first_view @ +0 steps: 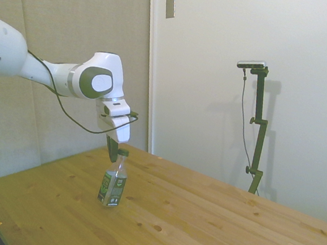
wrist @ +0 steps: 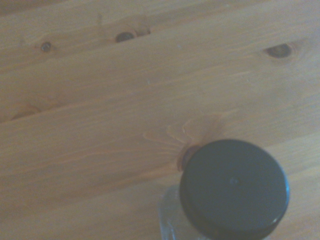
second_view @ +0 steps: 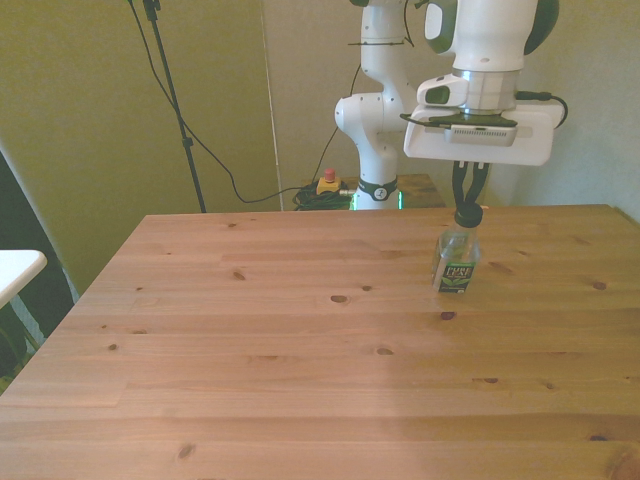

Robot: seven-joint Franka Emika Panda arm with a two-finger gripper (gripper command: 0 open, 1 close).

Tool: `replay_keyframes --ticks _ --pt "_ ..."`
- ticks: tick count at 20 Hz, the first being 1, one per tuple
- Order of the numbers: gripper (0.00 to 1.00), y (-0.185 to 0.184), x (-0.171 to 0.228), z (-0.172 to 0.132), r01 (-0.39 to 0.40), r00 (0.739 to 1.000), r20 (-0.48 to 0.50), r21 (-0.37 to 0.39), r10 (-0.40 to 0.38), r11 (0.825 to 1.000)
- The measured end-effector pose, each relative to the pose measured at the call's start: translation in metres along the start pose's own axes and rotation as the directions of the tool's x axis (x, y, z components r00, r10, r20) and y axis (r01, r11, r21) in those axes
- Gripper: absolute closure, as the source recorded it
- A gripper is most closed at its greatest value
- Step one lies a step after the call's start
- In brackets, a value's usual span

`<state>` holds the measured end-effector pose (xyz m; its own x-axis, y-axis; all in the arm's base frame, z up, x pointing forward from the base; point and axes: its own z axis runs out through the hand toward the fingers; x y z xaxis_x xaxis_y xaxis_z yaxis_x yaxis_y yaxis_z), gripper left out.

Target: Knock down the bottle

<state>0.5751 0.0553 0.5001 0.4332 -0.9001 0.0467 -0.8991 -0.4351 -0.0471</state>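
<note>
We have the gripper (second_view: 468, 206) hanging straight down over the table (second_view: 300, 330), fingers narrow, tips converging at the bottle's cap (second_view: 467, 216) level; whether they pinch the cap or just sit beside it we cannot tell from either outside view. Bottle (second_view: 456, 262) is tilted, starting to tip, directly under the gripper, in the side view (first_view: 113, 183) a shade away from the side the arm comes from, cap touching or just beside the fingertips. Wrist view looks down on the dark cap (wrist: 234, 187) from close above, off-centre, bare wood around it. In our judgement knock-down not yet done: bottle only starting to tip. Risks: contact is very high, at the cap, so a push could slip over the top and miss if the gripper is a touch too high; if the fingers actually clamp the cap, a sideways move would drag or lift the bottle rather than tip it; a slow push may just slide it along the smooth wood; once down it is square-sided but could roll, the table's edges being well apart from it though. Only container is the bottle; clear walls, contents look empty or near-empty, cannot confirm.
</note>
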Motion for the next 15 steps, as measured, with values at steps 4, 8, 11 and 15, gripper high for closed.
replay_keyframes --ticks 4,8,11,15 --pt "1.0 -0.026 0.008 0.009 -0.011 1.0 -0.004 0.024 0.011 1.0" --pt "1.0 -0.038 0.02 0.012 -0.042 0.997 -0.059 0.086 0.047 0.995" --pt "1.0 -0.041 0.03 0.016 -0.069 0.992 -0.095 0.11 0.08 0.992" --pt "1.0 -0.046 0.037 0.018 -0.093 0.983 -0.147 0.118 0.11 0.989"
